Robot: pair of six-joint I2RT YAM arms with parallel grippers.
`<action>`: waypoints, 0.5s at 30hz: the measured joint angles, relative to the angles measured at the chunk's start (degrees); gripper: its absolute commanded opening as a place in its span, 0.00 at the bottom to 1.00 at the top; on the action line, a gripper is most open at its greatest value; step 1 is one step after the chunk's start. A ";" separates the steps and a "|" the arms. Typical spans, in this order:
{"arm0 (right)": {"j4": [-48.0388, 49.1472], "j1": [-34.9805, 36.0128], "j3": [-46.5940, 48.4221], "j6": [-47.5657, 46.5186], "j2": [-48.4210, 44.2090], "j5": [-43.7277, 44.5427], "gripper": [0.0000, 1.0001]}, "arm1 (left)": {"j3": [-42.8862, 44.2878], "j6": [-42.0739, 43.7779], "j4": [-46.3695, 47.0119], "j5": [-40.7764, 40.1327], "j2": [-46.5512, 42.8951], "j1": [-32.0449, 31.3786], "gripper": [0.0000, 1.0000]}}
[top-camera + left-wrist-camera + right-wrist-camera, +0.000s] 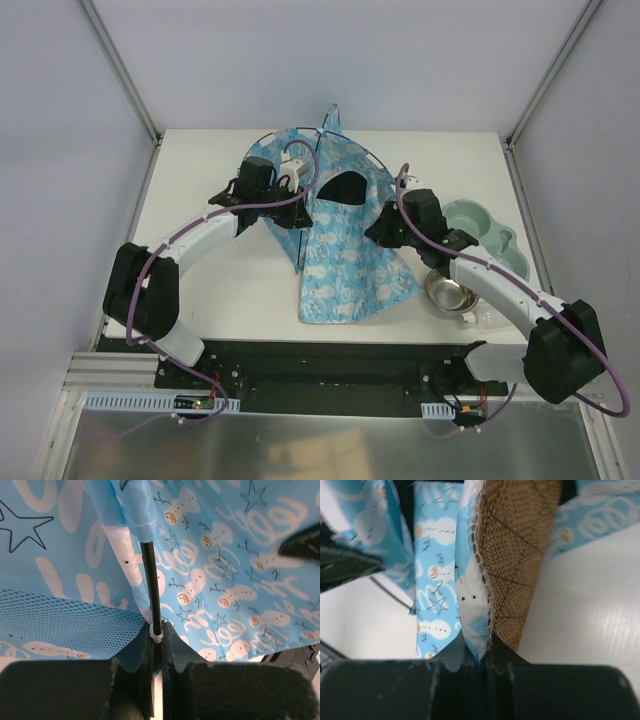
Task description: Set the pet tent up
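Observation:
The pet tent (340, 160) stands partly raised at the table's middle, blue snowman-print cloth with a dark arched doorway (347, 185). A thin black pole (299, 225) runs down its front. My left gripper (292, 188) is shut on that pole (152, 580) just below a white ring; in the left wrist view the gripper (159, 632) has tent cloth (225, 555) and blue mesh (65, 620) behind it. My right gripper (383, 228) is shut on the stitched edge of the flat blue-print mat (350, 275). The mat's tan woven backing (520, 555) shows above the gripper (482, 652).
A teal double bowl (480, 232) sits at the right, with a steel bowl (452, 292) in front of it, close to my right arm. White walls close in the table at the back and both sides.

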 measured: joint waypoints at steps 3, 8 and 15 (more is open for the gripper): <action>-0.04 1.57 1.16 -3.78 0.79 -5.66 0.00 | 0.00 0.09 -0.63 -0.04 -0.17 0.00 0.00; -1.42 2.12 6.43 -9.01 6.21 -15.30 0.00 | 0.00 0.46 -1.05 -0.04 -0.28 0.00 0.00; -7.80 2.21 15.76 -12.24 19.71 -14.67 0.00 | 0.00 0.90 -1.51 -0.04 -1.14 0.00 0.00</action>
